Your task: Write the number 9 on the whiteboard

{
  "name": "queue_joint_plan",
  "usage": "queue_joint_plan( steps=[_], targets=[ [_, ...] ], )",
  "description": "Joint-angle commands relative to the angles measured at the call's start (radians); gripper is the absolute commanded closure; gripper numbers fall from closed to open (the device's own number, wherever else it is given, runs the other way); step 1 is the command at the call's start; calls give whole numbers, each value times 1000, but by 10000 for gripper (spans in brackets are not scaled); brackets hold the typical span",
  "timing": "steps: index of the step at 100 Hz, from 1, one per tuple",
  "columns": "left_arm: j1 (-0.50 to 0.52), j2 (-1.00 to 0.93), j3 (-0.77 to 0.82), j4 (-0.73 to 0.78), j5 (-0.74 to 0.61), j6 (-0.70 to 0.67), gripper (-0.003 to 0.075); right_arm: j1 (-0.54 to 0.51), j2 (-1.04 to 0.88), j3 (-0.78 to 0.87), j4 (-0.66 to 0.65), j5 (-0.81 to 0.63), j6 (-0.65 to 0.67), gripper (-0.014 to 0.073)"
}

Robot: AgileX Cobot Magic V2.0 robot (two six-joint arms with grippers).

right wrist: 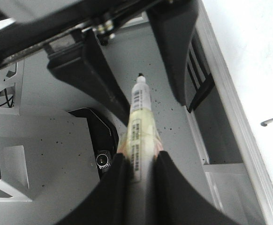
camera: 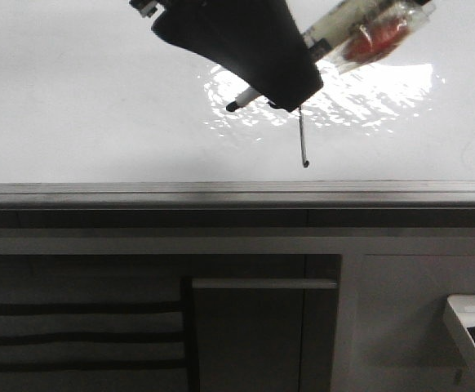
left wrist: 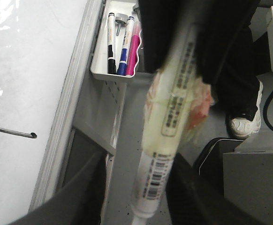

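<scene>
Left hand [right wrist: 141, 70]: fingers spread, grasping nothing, flanking the marker [right wrist: 139, 126] tip. Right hand [right wrist: 137, 164]: clamped on the marker barrel. Number 9 [camera: 303, 139]: tail showing just beneath the hands on the whiteboard [camera: 82, 106]; loop hidden.

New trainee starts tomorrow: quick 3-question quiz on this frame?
1. True or false: the right gripper is shut on the marker.
2. Which part of the 9 shows on the whiteboard in the front view? A) the loop only B) the tail with its hook C) nothing
3. Fill in: the left gripper has its jaws ___ around the marker.

Key: 1 true; 2 B; 3 open.
</scene>
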Motion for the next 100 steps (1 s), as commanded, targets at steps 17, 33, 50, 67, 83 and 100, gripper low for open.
queue_joint_plan(
  steps=[17,33,50,67,83,100],
  targets=[
    [-7,-31,-33,-40,-33,2,647,-2,-26,-34,58,13,-15,657],
    [-5,-31,-33,-36,-33,2,715,-2,-26,-34,51,17,-15,611],
    [23,-31,-33,-31,-29,2,741,-2,-26,-34,33,9,-13,380],
    [74,-42,-33,-2,-20,-24,741,-10,-35,-65,-10,4,48,272],
    [148,-87,-33,176,-11,-235,741,-51,-81,-106,-140,-68,253,272],
    [262,-133,-13,463,21,-665,741,-104,-124,-102,-162,-97,300,272]
  ],
)
